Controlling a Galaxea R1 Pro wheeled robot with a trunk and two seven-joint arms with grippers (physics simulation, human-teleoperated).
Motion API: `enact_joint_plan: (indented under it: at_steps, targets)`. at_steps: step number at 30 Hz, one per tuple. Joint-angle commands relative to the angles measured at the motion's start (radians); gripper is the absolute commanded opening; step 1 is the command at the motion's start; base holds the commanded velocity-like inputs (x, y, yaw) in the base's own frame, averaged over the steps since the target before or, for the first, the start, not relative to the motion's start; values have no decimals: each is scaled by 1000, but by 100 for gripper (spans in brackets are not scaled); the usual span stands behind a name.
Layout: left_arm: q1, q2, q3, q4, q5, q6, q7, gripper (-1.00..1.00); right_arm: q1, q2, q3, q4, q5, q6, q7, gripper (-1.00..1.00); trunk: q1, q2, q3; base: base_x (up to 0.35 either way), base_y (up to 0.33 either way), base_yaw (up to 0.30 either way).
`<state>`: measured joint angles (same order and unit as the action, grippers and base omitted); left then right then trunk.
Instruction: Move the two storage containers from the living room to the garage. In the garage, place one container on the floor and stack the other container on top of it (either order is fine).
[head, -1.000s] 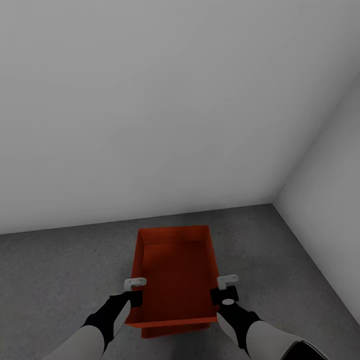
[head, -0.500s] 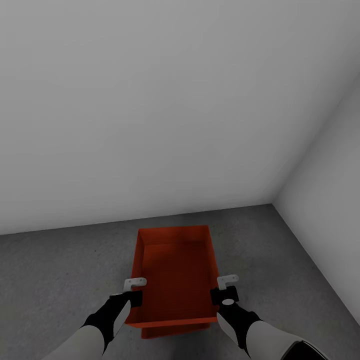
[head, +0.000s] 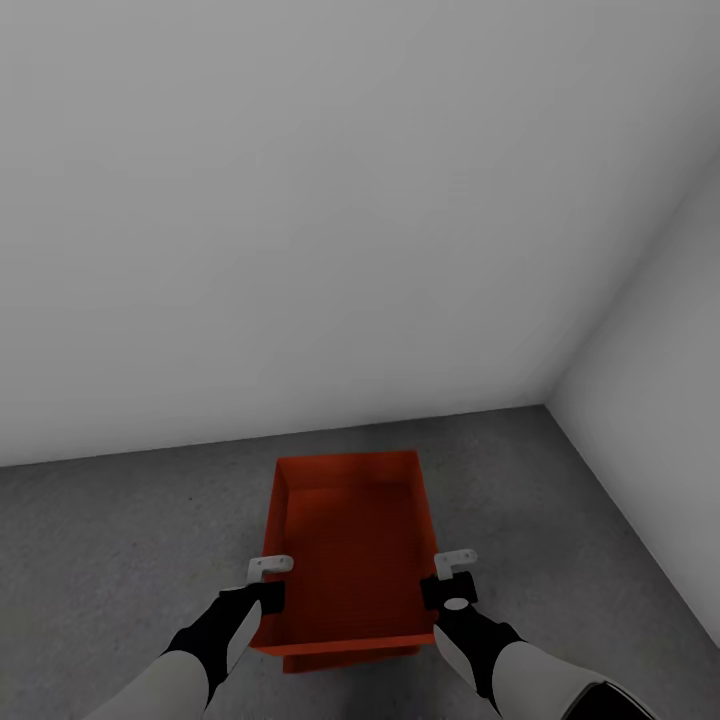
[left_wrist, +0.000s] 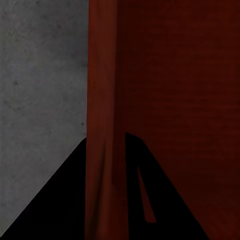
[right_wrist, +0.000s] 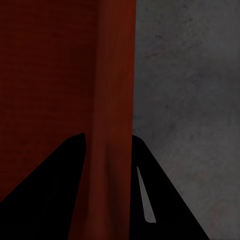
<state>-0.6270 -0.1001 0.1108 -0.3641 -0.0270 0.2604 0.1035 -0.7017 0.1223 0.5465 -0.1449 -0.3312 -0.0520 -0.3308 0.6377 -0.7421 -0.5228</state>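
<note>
Over concrete floor (head: 120, 540): both grippers clamp container (head: 350, 540); second apparently beneath.

The upper storage container (head: 350, 540) is showing a matt orange-red, finely ribbed surface. The concrete floor (head: 120, 540) is looking dark grey, mottled and rough. The walls (head: 300, 200) are appearing smooth, plain, pale grey and matt.

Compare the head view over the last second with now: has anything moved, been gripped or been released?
Nothing visibly changed. The left claw and the right claw grip the long side walls of the upper orange-red ribbed rectangular bin, as before. A strip of the second orange-red bin shows beneath its near edge, over the dark grey mottled concrete floor.
</note>
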Motion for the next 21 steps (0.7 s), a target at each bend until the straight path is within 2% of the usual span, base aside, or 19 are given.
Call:
enact_joint_plan:
  at_steps: [1, 21]
  targets:
    - [0, 45, 1, -6, -17, 2, 6, -100, -1, -7, -13, 8, -29, -6, -3, -100, 0, -1, -1, 0, 0, 0]
    - [0, 45, 1, -6, -17, 8, 4, -100, -1, -7, -13, 8, -29, -5, -3, -100, 0, -1, -1, 0, 0, 0]
